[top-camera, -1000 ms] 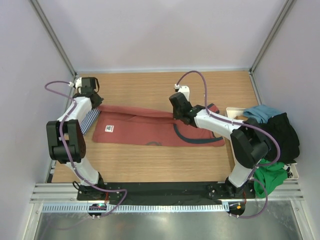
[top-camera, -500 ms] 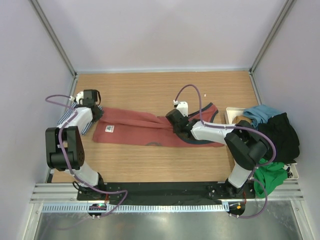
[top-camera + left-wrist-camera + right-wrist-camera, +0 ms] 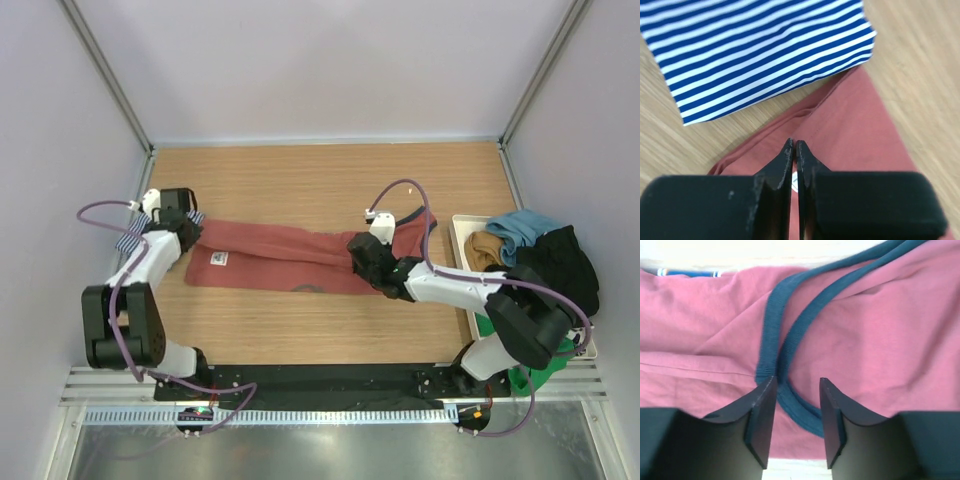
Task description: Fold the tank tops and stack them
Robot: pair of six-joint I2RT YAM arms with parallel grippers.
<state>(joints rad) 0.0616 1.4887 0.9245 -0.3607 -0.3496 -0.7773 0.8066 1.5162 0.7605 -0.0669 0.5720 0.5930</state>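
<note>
Left gripper: fingers pressed together, tips low over left end of rust-red tank top; cannot tell whether cloth is pinched. Right gripper: jaws spread, straddling dark trim near top's right end. Rust-red top lies stretched out across wooden table. Striped tank top lies at table's far left, edge touching rust-red one.

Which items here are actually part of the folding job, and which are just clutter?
Job:
rust-red tank top
striped tank top

Lying about:
white tray
teal cloth
black cloth
green cloth
tan cloth
(garment types unclear)
</note>
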